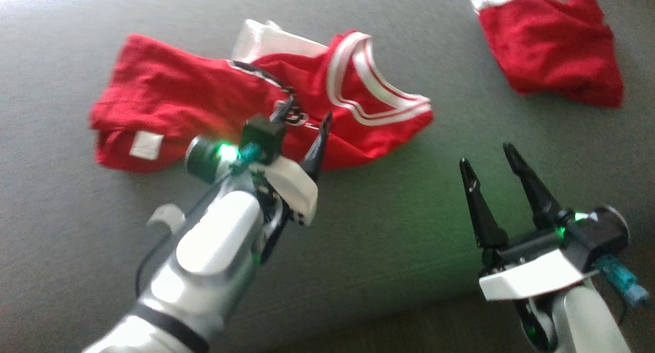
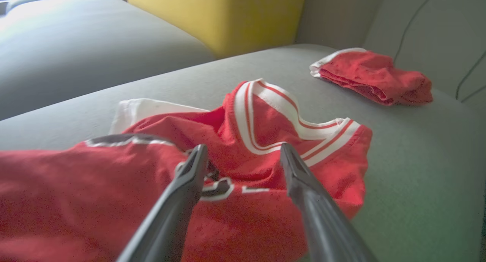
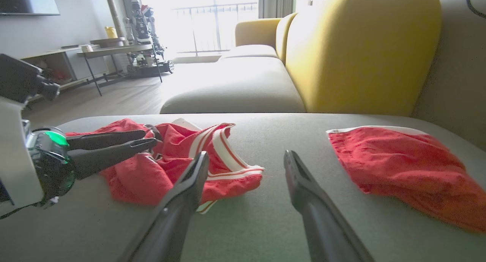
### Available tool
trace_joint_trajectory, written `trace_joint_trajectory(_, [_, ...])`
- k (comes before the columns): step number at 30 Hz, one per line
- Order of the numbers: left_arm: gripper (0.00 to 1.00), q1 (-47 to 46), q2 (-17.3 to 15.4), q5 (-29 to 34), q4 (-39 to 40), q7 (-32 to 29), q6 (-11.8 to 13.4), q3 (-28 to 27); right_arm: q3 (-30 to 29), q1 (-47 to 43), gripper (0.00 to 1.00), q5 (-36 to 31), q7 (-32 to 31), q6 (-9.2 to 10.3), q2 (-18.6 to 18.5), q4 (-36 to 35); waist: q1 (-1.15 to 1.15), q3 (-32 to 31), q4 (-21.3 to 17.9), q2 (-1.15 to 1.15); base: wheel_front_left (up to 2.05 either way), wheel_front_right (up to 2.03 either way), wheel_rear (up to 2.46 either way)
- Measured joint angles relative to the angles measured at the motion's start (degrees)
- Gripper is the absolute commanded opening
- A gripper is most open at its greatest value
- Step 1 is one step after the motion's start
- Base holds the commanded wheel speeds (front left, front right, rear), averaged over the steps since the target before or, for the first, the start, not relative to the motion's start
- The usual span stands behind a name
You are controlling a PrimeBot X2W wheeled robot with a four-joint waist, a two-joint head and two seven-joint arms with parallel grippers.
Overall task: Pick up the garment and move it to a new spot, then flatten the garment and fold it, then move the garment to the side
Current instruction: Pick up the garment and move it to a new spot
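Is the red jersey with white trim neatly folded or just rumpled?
Rumpled: the jersey lies bunched on the grey cushion, its striped neckline twisted and layers overlapping unevenly.

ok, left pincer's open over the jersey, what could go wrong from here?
1. The jersey lies bunched, with layers overlapped under the open left pincer; a pinch there may take several layers, so it won't spread flat.
2. The second red garment lies to the right, beyond the right pincer; a jersey set aside that way might land on it.
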State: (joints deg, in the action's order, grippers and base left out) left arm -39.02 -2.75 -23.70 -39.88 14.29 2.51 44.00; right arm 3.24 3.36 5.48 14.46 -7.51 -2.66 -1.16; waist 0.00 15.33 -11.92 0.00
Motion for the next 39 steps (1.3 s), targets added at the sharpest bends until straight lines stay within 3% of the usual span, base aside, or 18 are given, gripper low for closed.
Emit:
trace_joint_trajectory(10, [1.0,16.11,-0.56,-0.09,16.45,0.01,7.77,-6.11,-1.6,-4.62,1.0,-0.4,0.0,0.0,0.03,3.52,0.0,-8.07,10.46,0.0,0.0,0.0,0.0])
trace_joint_trajectory(19, [1.0,31.96,-2.21,4.45,28.32,0.01,13.69,-12.58,-3.38,-9.16,1.0,-0.35,0.0,0.0,0.09,4.93,0.0,-14.82,16.65,0.0,0.0,0.0,0.0])
trace_joint_trajectory(26, [1.0,39.69,-2.37,7.88,31.52,0.01,14.7,-15.55,-4.44,-11.5,1.0,-0.57,0.0,0.0,0.21,5.15,0.0,-18.03,18.17,0.0,0.0,0.0,0.0])
trace_joint_trajectory(39, [1.0,45.93,-2.1,12.37,34.56,0.01,12.04,-20.96,-4.91,-13.55,1.0,-1.97,0.0,0.0,0.31,5.15,0.0,-20.16,17.31,0.0,0.0,0.0,0.0])
